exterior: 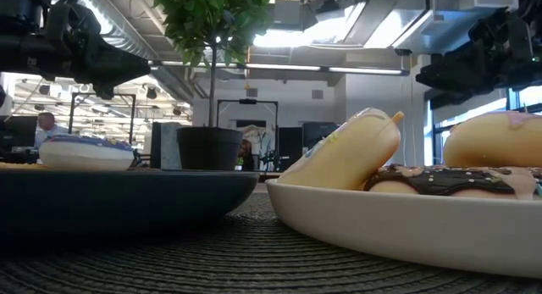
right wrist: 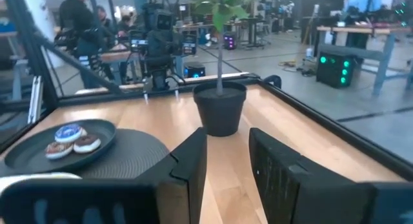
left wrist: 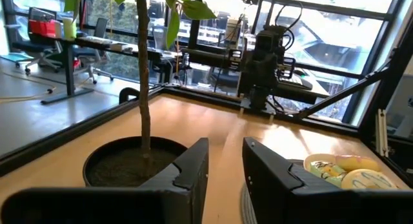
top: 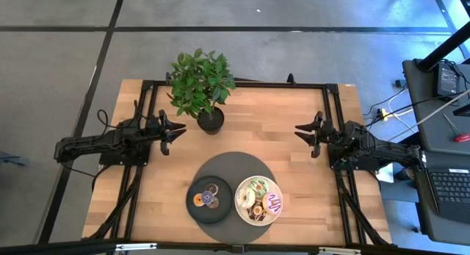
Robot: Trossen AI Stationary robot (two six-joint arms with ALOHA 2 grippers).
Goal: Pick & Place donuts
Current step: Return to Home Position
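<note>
Two plates sit on a round dark mat at the table's near middle. The black plate holds small donuts, one brown, one orange, one purple. The white plate holds several larger iced donuts, white, green, pink and chocolate among them. My left gripper hangs open over the table's left side, fingers pointing right toward the plant pot. My right gripper hangs open over the right side, pointing left. Neither touches anything.
A potted plant in a black pot stands at the table's far middle, between the two grippers. The dark mat lies under both plates. Bare wood lies left and right of the mat. A desk with a laptop stands beyond the right edge.
</note>
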